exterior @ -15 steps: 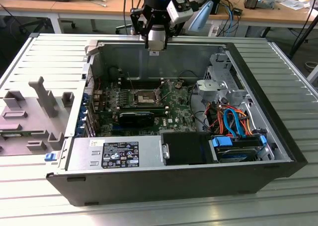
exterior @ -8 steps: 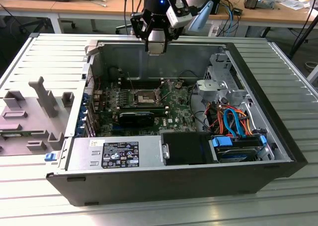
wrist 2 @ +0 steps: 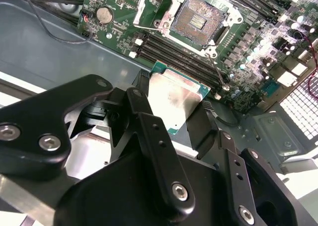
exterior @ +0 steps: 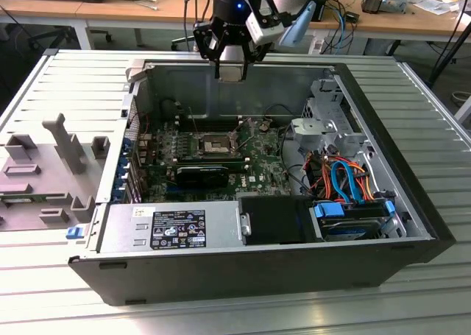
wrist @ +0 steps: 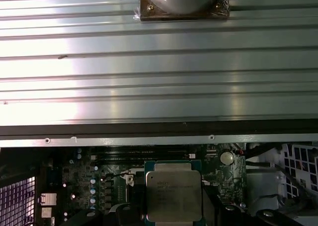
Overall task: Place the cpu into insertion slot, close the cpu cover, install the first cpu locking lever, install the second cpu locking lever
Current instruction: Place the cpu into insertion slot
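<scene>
One tool (wrist 2: 173,117) grips the cpu (wrist: 174,196) by its edges, seemingly well above the open insertion slot (wrist 2: 196,20).

- A black label (exterior: 179,230) with white print and small marks is seen on the power supply (exterior: 221,219) in the exterior view. Its lines are too small to be read.
- Faint lines of engraved print are seen on the metal top of the cpu (wrist: 174,193) in the first wrist view. No word or number can be made out.
- Small white markings are printed on the green board (wrist 2: 121,25) beside its parts in the second wrist view. None can be read.
- Print is thus found in three places, but nothing legible is given by any of them.
</scene>
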### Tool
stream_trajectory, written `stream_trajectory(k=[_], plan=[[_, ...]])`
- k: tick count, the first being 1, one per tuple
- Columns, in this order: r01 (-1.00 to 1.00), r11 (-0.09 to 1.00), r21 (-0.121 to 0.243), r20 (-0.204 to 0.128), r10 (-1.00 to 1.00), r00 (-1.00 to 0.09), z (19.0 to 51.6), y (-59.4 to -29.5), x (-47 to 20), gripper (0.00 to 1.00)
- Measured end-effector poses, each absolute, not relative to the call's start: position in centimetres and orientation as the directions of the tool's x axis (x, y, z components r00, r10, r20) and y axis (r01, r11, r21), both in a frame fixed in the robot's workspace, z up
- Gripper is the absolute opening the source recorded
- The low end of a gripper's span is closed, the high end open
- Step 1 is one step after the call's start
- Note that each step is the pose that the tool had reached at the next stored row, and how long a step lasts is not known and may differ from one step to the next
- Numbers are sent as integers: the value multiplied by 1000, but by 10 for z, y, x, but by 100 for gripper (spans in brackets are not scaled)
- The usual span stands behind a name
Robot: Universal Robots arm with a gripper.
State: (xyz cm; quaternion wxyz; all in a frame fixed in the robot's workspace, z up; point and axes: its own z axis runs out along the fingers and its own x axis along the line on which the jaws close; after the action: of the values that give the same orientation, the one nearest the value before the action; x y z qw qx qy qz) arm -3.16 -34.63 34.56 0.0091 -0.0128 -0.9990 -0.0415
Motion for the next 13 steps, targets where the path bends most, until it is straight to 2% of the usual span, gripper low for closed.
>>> stream_trajectory(k=[13], plan=[[26, 996, 83, 19, 25, -1000, 338, -347, -32, 54]])
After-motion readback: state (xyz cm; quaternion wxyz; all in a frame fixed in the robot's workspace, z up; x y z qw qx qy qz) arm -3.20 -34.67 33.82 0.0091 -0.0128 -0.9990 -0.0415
